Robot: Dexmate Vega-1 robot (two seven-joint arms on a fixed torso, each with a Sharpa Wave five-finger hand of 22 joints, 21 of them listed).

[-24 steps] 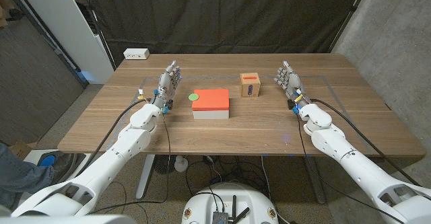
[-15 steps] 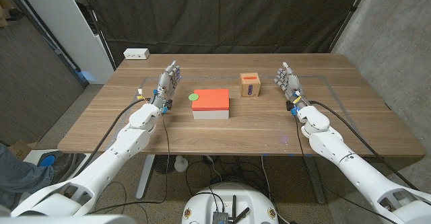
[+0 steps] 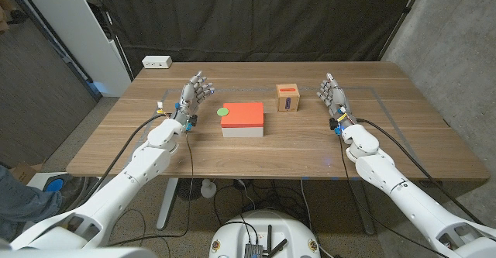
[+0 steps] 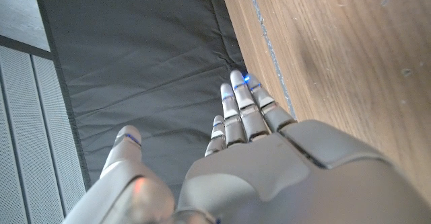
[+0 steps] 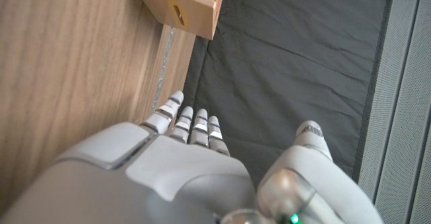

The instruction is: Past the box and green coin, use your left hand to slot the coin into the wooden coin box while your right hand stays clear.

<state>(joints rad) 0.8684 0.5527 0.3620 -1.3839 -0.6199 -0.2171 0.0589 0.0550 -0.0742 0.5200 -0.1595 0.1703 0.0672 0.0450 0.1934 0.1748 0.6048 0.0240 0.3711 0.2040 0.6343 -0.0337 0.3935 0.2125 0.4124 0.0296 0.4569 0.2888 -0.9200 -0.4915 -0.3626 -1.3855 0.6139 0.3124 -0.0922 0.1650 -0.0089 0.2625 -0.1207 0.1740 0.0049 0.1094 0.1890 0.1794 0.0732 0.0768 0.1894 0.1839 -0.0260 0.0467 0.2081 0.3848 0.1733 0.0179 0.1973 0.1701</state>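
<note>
A green coin (image 3: 223, 111) lies on the left end of an orange-topped white box (image 3: 243, 119) at the table's middle. The wooden coin box (image 3: 288, 98) stands behind and to the right of it, with a dark slot on its front; its corner shows in the right wrist view (image 5: 185, 5). My left hand (image 3: 193, 97) stands open left of the orange box, fingers raised and apart, holding nothing; its palm shows in the left wrist view (image 4: 256, 170). My right hand (image 3: 334, 96) is open right of the coin box, apart from it, seen also from its wrist (image 5: 168, 170).
A white power strip (image 3: 156, 62) lies at the table's far left corner. A black curtain hangs behind the table (image 3: 256, 153). A white cabinet stands at the far left, and a person's leg shows at the lower left edge.
My left hand's fingers have tipped slightly toward the orange box. My right arm has drawn in a little. The coin and both boxes have not moved.
</note>
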